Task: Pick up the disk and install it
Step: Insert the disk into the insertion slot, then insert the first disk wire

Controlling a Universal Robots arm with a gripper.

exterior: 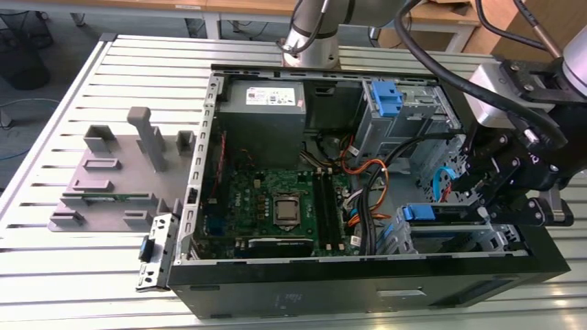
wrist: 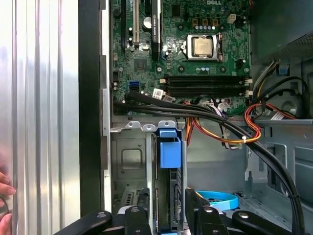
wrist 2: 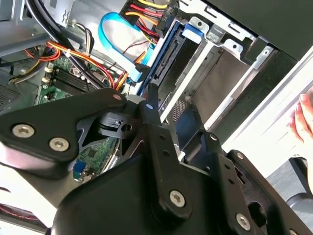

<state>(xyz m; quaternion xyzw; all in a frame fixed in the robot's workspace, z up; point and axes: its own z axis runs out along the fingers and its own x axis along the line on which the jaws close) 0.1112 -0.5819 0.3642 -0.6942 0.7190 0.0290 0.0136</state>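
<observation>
One open PC case [exterior: 367, 289] on your slatted table [exterior: 82, 261], motherboard [exterior: 280, 206] face up. Your gripper [exterior: 491, 199] hangs over the drive cage [exterior: 449, 237] in the case corner at the exterior view's lower right.

The disk [wrist: 168, 188] sits on edge in a slot of that cage. In the first wrist view you see its blue carrier tab [wrist: 169, 149] at the slot's mouth, the dark drive edge running down from it. In the exterior view the same blue tab [exterior: 425, 212] shows at the top of the cage, just beside the gripper.

Your gripper [wrist: 167, 215] straddles the disk in the first wrist view: one finger [wrist: 137, 218] on each side of the drive edge, jaws parted. Contact with the drive can't be confirmed; the fingers look close to it but not clamped.

Second wrist view: black gripper linkage [wrist 2: 146, 161] in front, blue carrier rail [wrist 2: 168, 54] in the metal cage behind, blue flat cable [wrist 2: 115, 44] and orange-red wire bundle [wrist 2: 83, 56] near it.

Grey power supply [exterior: 266, 103] sits at the far side of the case. Second blue bracket [exterior: 387, 96] in the upper bay. Grey fixture block [exterior: 119, 172] on the table at the exterior view's left, right beside the case.

A person's fingers [wrist 2: 303, 120] show at the edge of the second wrist view, outside the case.
</observation>
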